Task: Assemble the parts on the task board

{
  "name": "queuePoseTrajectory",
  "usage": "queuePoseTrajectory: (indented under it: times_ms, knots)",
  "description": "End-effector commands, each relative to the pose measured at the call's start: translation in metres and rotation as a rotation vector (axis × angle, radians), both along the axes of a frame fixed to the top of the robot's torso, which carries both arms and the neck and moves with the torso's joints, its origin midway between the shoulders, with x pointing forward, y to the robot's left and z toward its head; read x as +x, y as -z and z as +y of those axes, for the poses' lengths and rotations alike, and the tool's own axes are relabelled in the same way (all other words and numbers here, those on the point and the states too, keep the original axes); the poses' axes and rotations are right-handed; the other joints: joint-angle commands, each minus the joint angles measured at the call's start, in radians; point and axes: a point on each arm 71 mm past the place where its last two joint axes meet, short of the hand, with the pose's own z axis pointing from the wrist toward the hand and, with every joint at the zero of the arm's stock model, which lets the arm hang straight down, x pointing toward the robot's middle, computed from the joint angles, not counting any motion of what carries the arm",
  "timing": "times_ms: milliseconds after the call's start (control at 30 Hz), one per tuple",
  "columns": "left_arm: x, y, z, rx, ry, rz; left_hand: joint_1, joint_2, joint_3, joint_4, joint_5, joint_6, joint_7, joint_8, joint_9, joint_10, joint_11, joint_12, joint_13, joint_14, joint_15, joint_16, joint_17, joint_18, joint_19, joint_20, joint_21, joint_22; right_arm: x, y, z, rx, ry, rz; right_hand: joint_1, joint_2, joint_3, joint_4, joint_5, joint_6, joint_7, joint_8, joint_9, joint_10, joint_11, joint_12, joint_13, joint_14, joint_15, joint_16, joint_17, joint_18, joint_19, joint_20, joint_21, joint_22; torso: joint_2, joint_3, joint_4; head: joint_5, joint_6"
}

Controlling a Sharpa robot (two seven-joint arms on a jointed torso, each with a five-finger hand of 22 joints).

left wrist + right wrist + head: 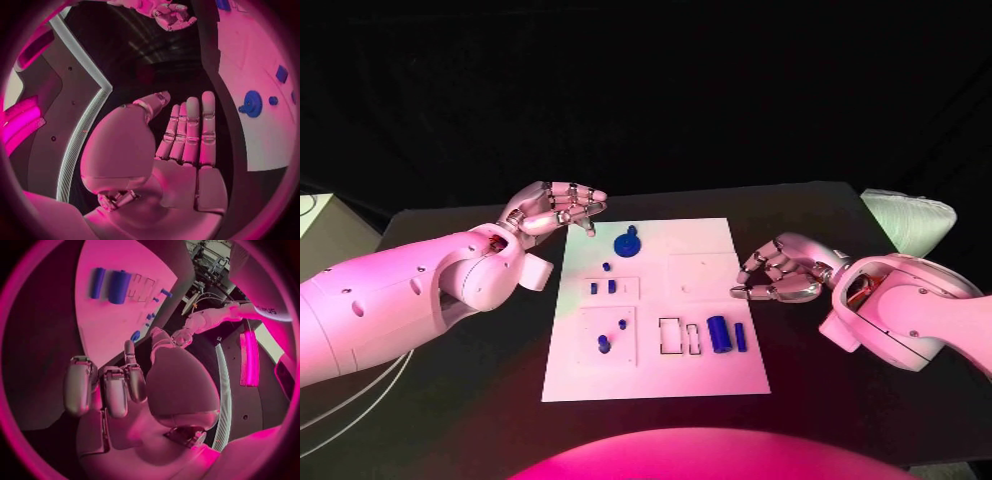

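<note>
The task board (689, 265) lies mid-table, blue parts (721, 333) scattered on it, no writing readable. The left hand (557, 209) hovers off its far left corner, fingers straight, pressed together, holding nothing. The right hand (783, 270) sits beside its right edge, fingers curled, empty.

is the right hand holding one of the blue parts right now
No, the right hand hovers beside the task board with its fingers curled on nothing; the blue parts lie on the board.
</note>
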Motion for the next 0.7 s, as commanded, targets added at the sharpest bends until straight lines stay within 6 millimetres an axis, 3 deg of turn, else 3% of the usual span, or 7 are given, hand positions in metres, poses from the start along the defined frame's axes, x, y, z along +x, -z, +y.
queuePoseTrajectory:
  times_ms: [33,167,700]
  knots:
    - [-0.003,-0.001,-0.003,-0.017,0.014,0.003,-0.002,0.008,-0.004,0.000,0.000,-0.002,-0.007,0.004,-0.001,-0.006,0.003,0.002,-0.001,0.000,0.008,-0.003,-0.001,0.014,0.005,0.000,-0.005,-0.001,-0.007,0.009,-0.004,-0.136,0.027,0.048,-0.011,0.003,-0.026,0.001,0.010,0.005,-0.003,0.007,0.005,0.020,0.000,0.021,0.101,0.093,-0.006,0.012,0.205,-0.022,0.068,-0.006,0.022,0.211,0.000,-0.0019,-0.0001,-0.007,-0.003]
    - [-0.005,-0.001,-0.003,-0.018,0.017,0.004,-0.003,0.007,-0.005,0.002,0.000,-0.003,-0.007,0.004,-0.001,-0.006,0.003,0.002,-0.001,0.000,0.008,-0.003,-0.001,0.014,0.005,0.000,-0.006,-0.001,-0.013,0.017,-0.003,-0.185,0.041,0.042,-0.011,0.005,-0.041,0.001,0.011,0.006,-0.004,0.012,0.008,0.032,0.000,0.032,0.123,0.099,-0.006,0.019,0.230,-0.025,0.070,-0.006,0.041,0.215,0.000,-0.0035,0.0000,-0.008,-0.005]
    - [-0.008,-0.001,-0.002,-0.020,0.022,0.008,-0.005,0.006,-0.006,0.003,0.000,-0.003,-0.007,0.005,-0.002,-0.006,0.003,0.002,-0.002,0.000,0.008,-0.003,-0.001,0.014,0.005,0.000,-0.006,-0.002,-0.024,0.047,0.027,-0.238,-0.007,0.040,-0.005,0.010,-0.056,0.001,0.011,0.009,-0.006,0.020,0.012,0.047,-0.001,0.046,0.152,0.106,-0.006,0.029,0.262,-0.033,0.077,-0.007,0.089,0.226,0.003,-0.0027,0.0021,-0.005,-0.016]
